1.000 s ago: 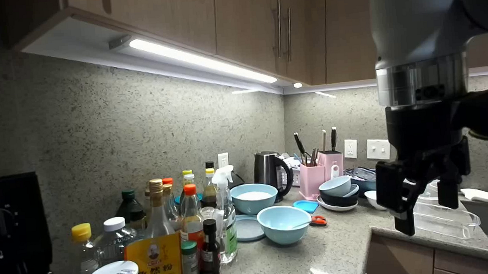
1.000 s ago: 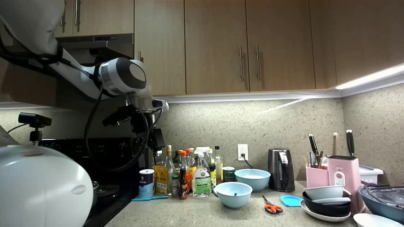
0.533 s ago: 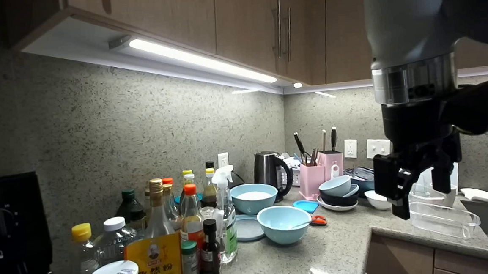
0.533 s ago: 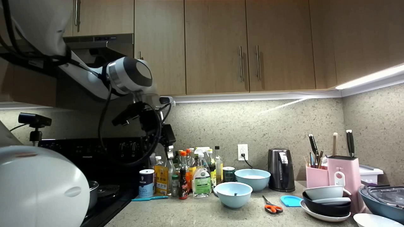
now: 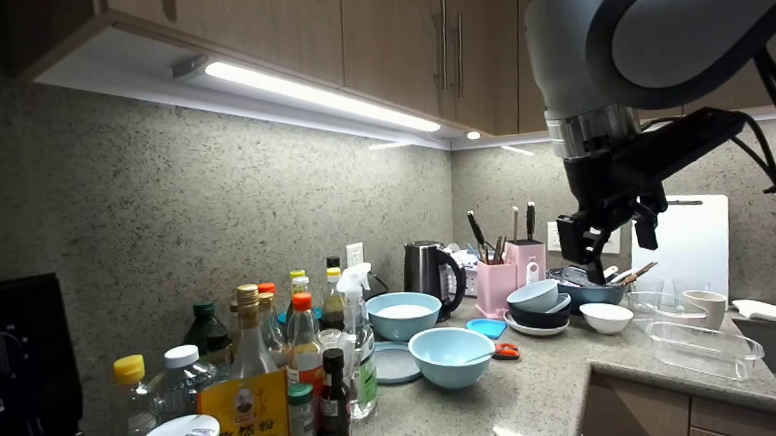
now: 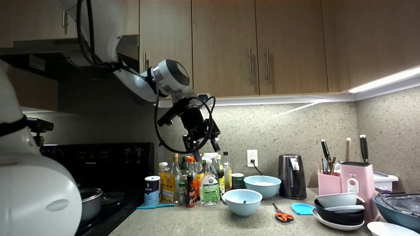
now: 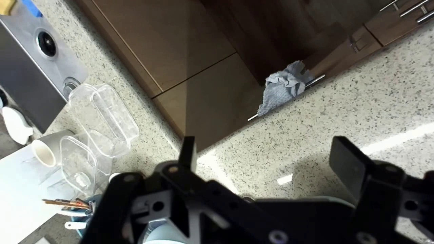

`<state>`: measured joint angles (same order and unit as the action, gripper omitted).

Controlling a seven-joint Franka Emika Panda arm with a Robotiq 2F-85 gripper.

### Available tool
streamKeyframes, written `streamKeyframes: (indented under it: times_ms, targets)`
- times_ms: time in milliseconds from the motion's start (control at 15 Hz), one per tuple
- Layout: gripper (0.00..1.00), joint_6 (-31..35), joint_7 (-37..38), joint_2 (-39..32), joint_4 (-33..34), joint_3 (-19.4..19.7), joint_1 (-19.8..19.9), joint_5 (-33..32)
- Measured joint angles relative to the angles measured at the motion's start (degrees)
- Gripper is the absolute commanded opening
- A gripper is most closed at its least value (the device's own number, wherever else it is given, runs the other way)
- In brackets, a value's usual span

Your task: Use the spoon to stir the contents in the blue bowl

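Observation:
A light turquoise-blue bowl (image 5: 448, 369) stands on the counter in front of a similar bowl (image 5: 404, 325) with a white inside; both also show in an exterior view, the front bowl (image 6: 242, 206) and the rear bowl (image 6: 267, 190). A thin turquoise utensil handle, possibly the spoon (image 5: 481, 358), lies inside the front bowl. My gripper (image 5: 619, 258) is open and empty, high above the counter and apart from the bowls; it also shows in an exterior view (image 6: 206, 151). In the wrist view the jaws (image 7: 264, 149) stand wide apart over bare counter, with a pale bowl rim partly hidden behind them.
Several bottles (image 6: 210, 190) stand left of the bowls. Scissors (image 6: 283, 216), a blue lid (image 6: 302, 208), a kettle (image 6: 292, 177) and stacked dishes (image 6: 341, 209) are to the right. A clear container (image 5: 702, 350) stands near the sink. Cabinets (image 6: 223, 49) hang above.
The arm and open gripper have moved up and left in an exterior view, uncovering a white bowl and clear containers; in an exterior view they have moved right. The bowls have not moved.

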<state>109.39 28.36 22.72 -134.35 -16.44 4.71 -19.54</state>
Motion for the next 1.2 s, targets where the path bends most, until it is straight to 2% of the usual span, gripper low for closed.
streamKeyframes:
  times_ms: [333,533,867,1067,1200]
  targets:
    - [1.0,-0.02,0.0,-0.57,0.46,-0.02,-0.28,-0.01]
    - [1.0,2.97,-2.44,-2.48,0.46,2.36,-2.46,0.26]
    - [1.0,10.78,-7.6,-15.14,3.18,6.37,-3.14,-0.51]
    - [1.0,10.94,-9.63,-24.41,8.9,8.42,-3.57,-2.57]
    - [1.0,10.99,-9.73,-26.9,10.49,9.54,-4.19,-2.62]
